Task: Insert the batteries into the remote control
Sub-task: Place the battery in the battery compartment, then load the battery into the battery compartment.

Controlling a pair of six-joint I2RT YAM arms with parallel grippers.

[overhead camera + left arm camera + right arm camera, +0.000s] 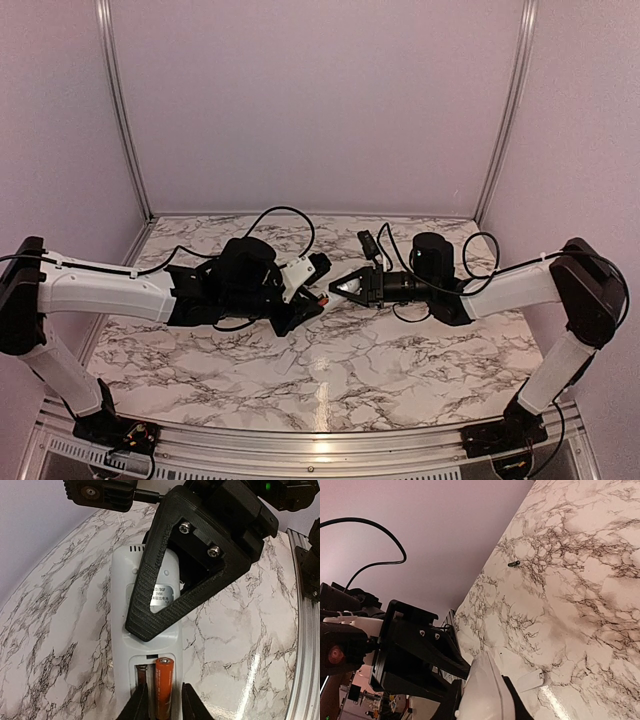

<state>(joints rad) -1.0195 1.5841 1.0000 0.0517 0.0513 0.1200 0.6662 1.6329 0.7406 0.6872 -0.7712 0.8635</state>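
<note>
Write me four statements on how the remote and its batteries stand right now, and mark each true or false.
1. One battery sits in the open compartment of the remote. True.
2. The slot beside that battery is filled too. False: it holds no battery, and its spring shows.
3. The remote lies untouched on the table. False: the left end effector has its fingers open around the battery at the compartment end, and the right end effector grips the other end.
4. The cover is off the remote and lies on the table. True.
</note>
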